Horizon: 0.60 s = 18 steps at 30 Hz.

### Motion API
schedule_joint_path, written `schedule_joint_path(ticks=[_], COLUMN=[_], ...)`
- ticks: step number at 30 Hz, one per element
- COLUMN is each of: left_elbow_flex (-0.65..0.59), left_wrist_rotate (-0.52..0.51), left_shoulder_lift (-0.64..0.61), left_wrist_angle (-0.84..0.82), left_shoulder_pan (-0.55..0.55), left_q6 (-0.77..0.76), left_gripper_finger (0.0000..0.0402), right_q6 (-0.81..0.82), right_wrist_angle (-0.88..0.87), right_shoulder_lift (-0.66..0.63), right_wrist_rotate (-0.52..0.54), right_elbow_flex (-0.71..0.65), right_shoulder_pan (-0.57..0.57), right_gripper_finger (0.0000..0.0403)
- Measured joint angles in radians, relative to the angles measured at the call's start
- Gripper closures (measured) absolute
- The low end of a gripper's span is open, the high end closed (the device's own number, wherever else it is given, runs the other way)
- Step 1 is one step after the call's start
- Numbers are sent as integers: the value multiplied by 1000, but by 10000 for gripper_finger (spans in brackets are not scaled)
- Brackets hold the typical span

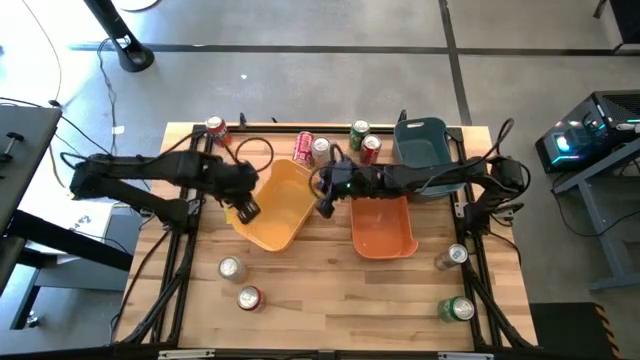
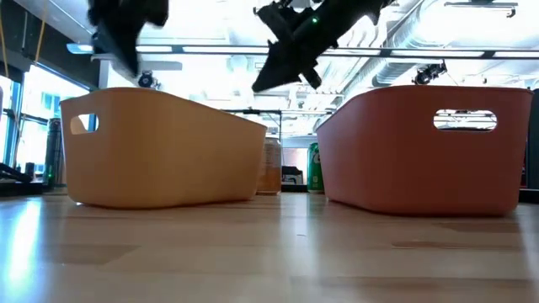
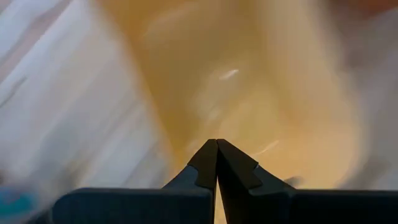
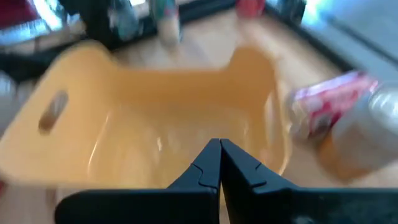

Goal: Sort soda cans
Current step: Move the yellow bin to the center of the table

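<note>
High view, working down in size, all places taken from the yellow bin (image 1: 275,208).

Wooden table (image 1: 320,310) carries everything. Yellow bin sits near its middle, turned at a slant. Orange bin (image 1: 383,228) lies just to the right of it with a narrow gap between; teal bin (image 1: 420,145) stands further right and toward the far edge, beyond the orange one.

Left arm reaches in from the left; left gripper (image 1: 246,210) hangs over the yellow bin's left rim, its fingers pressed together and holding nothing. The left wrist view confirms the tips (image 3: 217,152) meet, with yellow bin wall filling the middle of the picture beyond them. Right arm stretches across from the right, over the orange bin's far end; right gripper (image 1: 325,203) sits at the yellow bin's right rim, also pinched closed and empty, tips touching in the right wrist view (image 4: 219,152).

Soda cans lie scattered around, none in any bin:
- pink can (image 1: 304,146) on its side, just beyond the yellow bin's far rim, silver can (image 1: 321,150) touching it
- green can (image 1: 359,132) and red can (image 1: 371,149) further right of those, beside the teal bin
- red can (image 1: 216,128) at the far left corner
- silver can (image 1: 231,268) and red can (image 1: 249,298) near side of the yellow bin
- silver can (image 1: 452,257) and green can (image 1: 458,309) well off to the right, past the orange bin

Low view: both bins block most cans; two show in the gap between them.
</note>
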Motion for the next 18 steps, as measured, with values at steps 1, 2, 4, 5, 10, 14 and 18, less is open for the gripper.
schedule_joint_path(ticks=[1, 2, 4, 5, 10, 14, 18], left_elbow_flex=[-8, -18, -52, -75, -204, -267, -315], left_wrist_rotate=[-5, -11, -14, -14, 7, 6, 20], left_shoulder_lift=[-2, -2, -2, -1, 31, 56, 55], left_wrist_angle=[-36, -61, -59, -47, 37, 46, 101], left_shoulder_pan=[22, 42, 78, 94, 148, 165, 165], left_q6=[5, 11, 22, 22, 23, 23, 5], left_gripper_finger=[401, 401, 401, 401, 401, 401, 401], right_q6=[13, 20, 37, 47, 116, 172, 196], right_wrist_angle=[-25, -45, -55, -50, -46, -36, 8], right_shoulder_lift=[8, 18, 37, 45, 98, 134, 188], right_wrist_rotate=[1, 1, 0, 0, 9, 42, 57], right_elbow_flex=[0, -1, -2, -2, -2, -2, -2], right_shoulder_pan=[15, 28, 53, 65, 106, 111, 98], right_gripper_finger=[403, 403, 403, 403, 403, 403, 403])
